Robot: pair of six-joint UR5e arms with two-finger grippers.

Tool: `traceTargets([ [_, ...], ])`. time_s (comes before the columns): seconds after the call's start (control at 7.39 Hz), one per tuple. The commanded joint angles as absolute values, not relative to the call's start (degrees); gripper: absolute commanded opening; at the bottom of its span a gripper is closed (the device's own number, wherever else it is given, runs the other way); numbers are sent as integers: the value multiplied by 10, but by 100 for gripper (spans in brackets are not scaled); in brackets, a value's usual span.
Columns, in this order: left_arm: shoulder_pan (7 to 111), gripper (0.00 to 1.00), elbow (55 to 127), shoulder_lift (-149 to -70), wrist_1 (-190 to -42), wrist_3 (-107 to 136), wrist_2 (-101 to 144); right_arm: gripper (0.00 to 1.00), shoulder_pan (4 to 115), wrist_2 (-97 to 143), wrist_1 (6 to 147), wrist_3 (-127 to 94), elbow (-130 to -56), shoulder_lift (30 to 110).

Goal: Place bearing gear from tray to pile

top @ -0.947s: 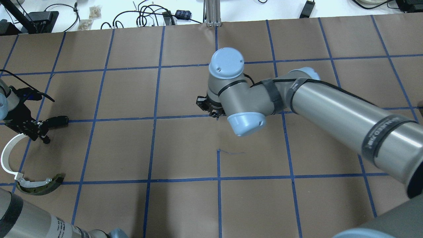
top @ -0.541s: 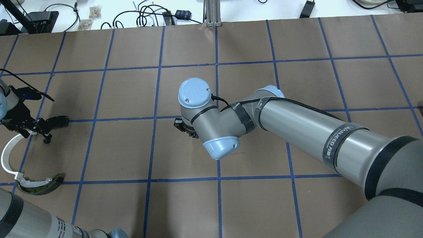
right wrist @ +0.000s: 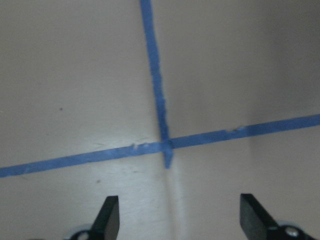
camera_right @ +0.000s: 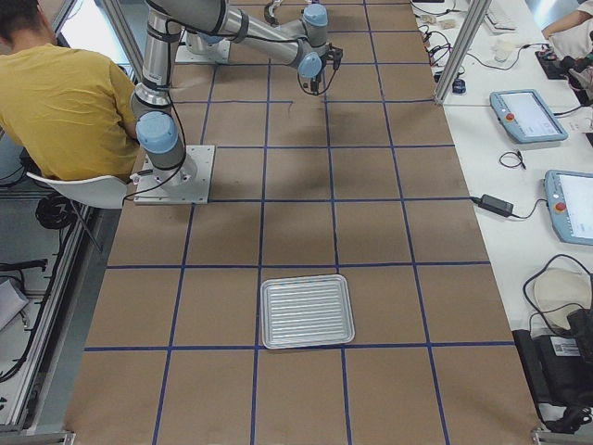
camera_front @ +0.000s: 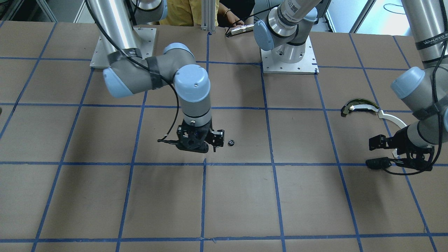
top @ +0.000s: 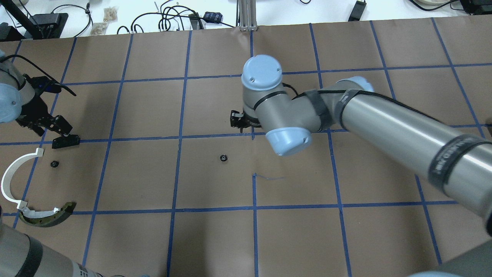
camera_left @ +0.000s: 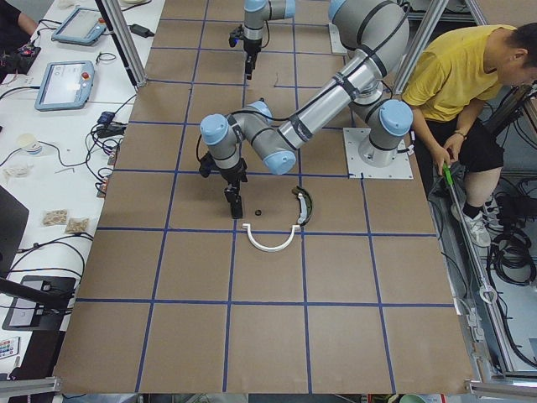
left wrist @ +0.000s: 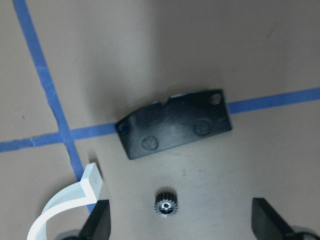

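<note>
A small black bearing gear [top: 54,164] lies by the pile, beside the white arc strip [top: 15,177], the dark olive curved piece [top: 46,217] and the flat black plate [top: 66,141]. My left gripper [top: 50,125] is open and empty just above the plate; in the left wrist view the gear [left wrist: 164,207] lies between its spread fingertips [left wrist: 97,222]. A second gear [top: 223,157] lies alone mid-table. My right gripper [top: 236,119] is open and empty beside it, over a tape crossing [right wrist: 166,145]. The silver tray [camera_right: 307,311] shows no parts on it.
Blue tape lines grid the brown table. Both arm bases [camera_front: 288,56] are bolted at the robot's side. A person in yellow [camera_left: 457,67] sits behind the robot. Cables and pendants [top: 173,17] lie past the far edge.
My right arm swung toward the near left, then back, and a gear now lies mid-table. My left gripper rose away from the pile, and a gear lies where it stood.
</note>
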State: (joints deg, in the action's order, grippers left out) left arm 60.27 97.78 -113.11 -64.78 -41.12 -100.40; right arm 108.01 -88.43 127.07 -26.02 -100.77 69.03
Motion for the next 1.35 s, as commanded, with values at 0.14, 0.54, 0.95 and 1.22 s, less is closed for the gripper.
traceTargets([
  [0.14,737,100,976,-1075,-689,-241,-957,100,929,-890,1006,-84,-990,890],
  [0.54,897,100,978,-1082,-678,-91,-936,100,935,-879,919,-18,-891,929],
  [0.95,1017,100,1001,-1101,-633,56,-887,100,925,-877,939,3,-899,916],
  [1.22,1033,100,1011,-1125,-626,65,-878,100,921,-879,948,8,-880,870],
])
